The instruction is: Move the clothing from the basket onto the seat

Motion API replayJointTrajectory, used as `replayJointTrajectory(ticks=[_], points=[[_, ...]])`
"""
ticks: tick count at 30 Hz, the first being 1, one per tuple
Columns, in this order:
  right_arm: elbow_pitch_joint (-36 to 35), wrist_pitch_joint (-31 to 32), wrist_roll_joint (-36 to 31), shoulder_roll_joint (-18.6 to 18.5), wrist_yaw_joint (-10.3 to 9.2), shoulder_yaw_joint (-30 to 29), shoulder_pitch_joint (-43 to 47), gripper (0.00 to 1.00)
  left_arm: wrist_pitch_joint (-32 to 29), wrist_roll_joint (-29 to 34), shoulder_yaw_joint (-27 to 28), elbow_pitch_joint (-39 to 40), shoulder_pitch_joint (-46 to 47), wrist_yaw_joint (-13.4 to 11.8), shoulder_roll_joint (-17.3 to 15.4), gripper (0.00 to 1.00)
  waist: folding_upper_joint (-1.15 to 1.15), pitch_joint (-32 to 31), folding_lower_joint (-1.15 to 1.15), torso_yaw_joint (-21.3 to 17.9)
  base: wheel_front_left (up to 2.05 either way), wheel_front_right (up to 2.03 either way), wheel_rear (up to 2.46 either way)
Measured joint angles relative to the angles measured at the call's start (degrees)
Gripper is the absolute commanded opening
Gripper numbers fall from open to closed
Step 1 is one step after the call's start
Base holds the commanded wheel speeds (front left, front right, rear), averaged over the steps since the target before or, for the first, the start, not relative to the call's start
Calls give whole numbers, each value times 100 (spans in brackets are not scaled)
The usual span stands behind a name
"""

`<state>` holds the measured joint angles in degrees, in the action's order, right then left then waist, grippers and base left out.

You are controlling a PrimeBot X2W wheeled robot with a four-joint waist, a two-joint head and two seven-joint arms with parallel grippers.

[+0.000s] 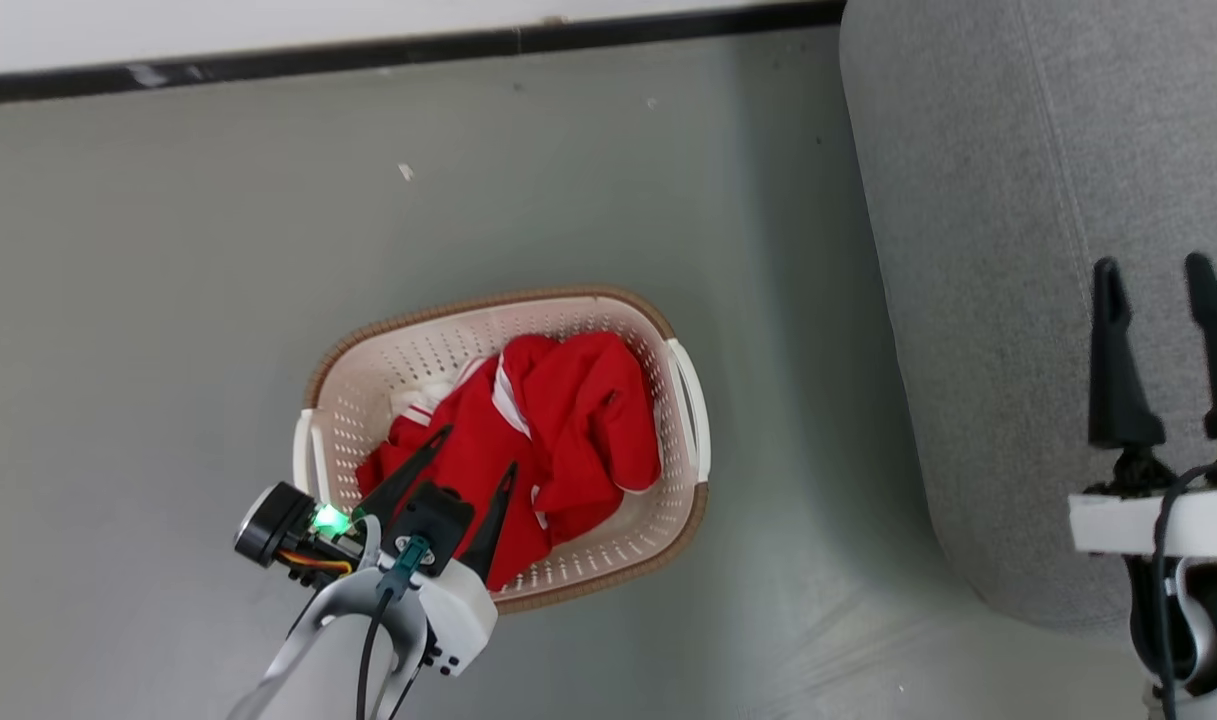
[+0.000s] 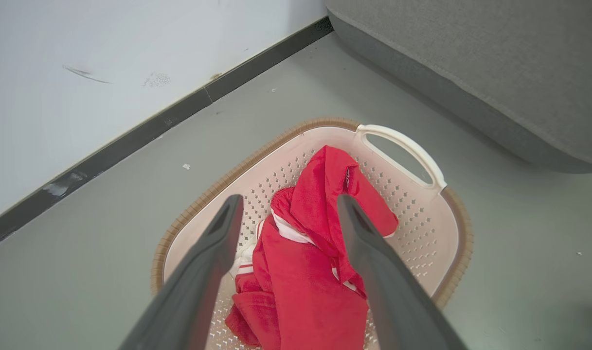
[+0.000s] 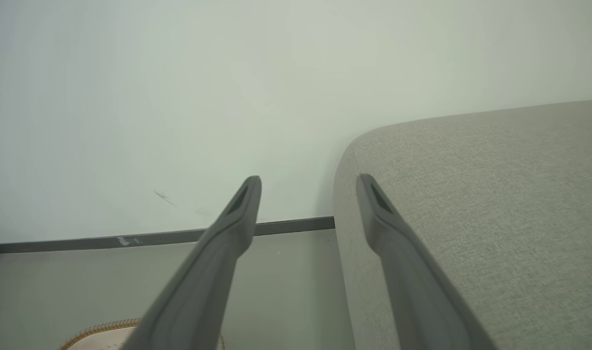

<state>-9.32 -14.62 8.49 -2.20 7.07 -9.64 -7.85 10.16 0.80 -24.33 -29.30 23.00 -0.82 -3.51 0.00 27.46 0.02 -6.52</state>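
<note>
The clothing point(image 1: 548, 440) is lying bunched in the basket point(image 1: 488, 300) at the lower centre of the head view, none of it on the seat point(image 1: 988, 250) filling the right side, so pickup looks like the step in hand. The left gripper point(image 1: 480, 448) is hovering over the heap's lower-left part, fingers spread and holding nothing (contact with the fabric I cannot tell), probably to straddle a fold; in its wrist view the red fabric is showing between the two fingers. The right gripper point(image 1: 1151, 263) is hanging parted and empty over the seat at the right edge, out of the basket's way.
</note>
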Motion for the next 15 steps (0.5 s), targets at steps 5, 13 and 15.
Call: replayJointTrajectory(ticks=[5, 13, 15], points=[[-134, 0, 75, -1, 0, -65, -232, 100, 1, 190, -100, -216, 270, 0, 3, 100, 0, 336, 0, -115, 0, 0, 0], [-248, 0, 162, -1, 0, -26, -573, 100, 7, 334, -167, -539, 631, -4, 1, 100, 0, 834, -1, -287, 0, 0, 0], [-288, 0, 162, -2, 0, -14, -668, 100, 8, 359, -199, -611, 732, -4, -1, 100, 0, 950, -1, -325, 0, 0, 0]])
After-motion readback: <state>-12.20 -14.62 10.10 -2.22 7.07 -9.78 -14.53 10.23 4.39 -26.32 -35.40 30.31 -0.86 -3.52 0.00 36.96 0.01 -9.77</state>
